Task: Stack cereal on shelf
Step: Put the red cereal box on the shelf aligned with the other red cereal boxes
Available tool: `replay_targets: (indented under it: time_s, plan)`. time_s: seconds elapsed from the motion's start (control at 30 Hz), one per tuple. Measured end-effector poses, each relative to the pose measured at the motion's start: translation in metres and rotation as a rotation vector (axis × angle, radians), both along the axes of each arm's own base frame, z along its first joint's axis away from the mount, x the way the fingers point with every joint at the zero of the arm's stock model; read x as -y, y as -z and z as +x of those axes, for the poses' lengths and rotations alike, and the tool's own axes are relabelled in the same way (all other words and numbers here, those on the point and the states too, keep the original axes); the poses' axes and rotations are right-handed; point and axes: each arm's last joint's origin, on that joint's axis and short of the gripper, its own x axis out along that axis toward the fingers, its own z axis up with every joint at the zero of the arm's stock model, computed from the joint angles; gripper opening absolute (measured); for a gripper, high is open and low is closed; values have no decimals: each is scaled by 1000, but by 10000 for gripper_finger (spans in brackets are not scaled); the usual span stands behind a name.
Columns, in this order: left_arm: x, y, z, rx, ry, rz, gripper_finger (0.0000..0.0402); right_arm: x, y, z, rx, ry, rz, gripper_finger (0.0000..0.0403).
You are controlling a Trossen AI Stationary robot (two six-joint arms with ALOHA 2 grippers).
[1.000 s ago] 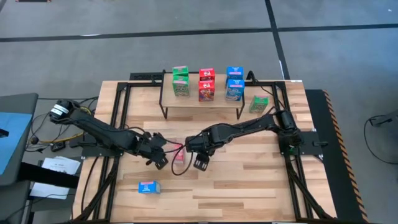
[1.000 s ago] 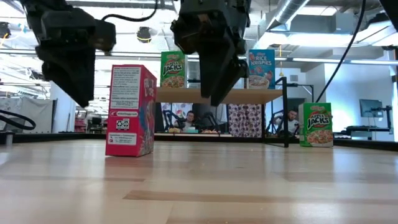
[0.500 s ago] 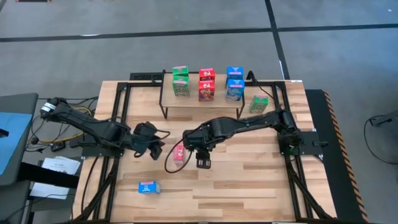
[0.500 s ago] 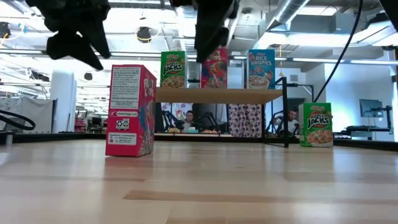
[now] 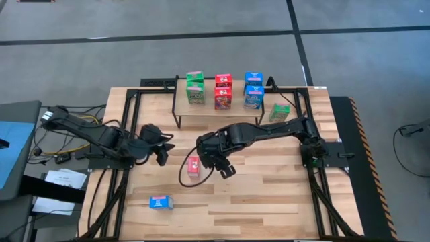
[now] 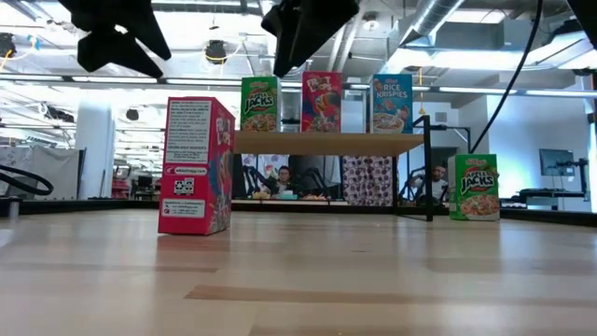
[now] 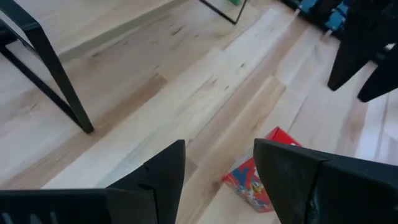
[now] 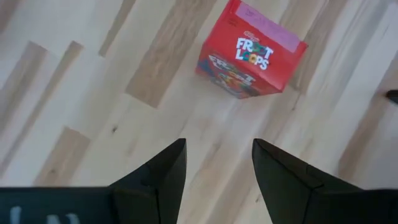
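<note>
Red cereal box (image 5: 193, 166) stands upright mid-table, long axis vertical, clear of the shelf (image 5: 218, 109). Right gripper (image 5: 226, 169) hovers just beside it, jaws apart, empty. Left gripper (image 5: 161, 153) near, fingers parted too, holding nothing.

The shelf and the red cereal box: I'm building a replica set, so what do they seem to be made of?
Shelf: light wood board, matte, visible grain, on thin black legs, probably metal. Red cereal box: apparently printed cardboard, slightly glossy, with crisp folded edges.
</note>
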Motion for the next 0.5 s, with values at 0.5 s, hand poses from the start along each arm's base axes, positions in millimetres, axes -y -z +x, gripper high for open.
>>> replay_targets:
  time_s: [0.5]
  plan:
    - [-2, -4, -5, 51, -41, -69, 179, -6, -3, 4, 84, -292, -364, 260]
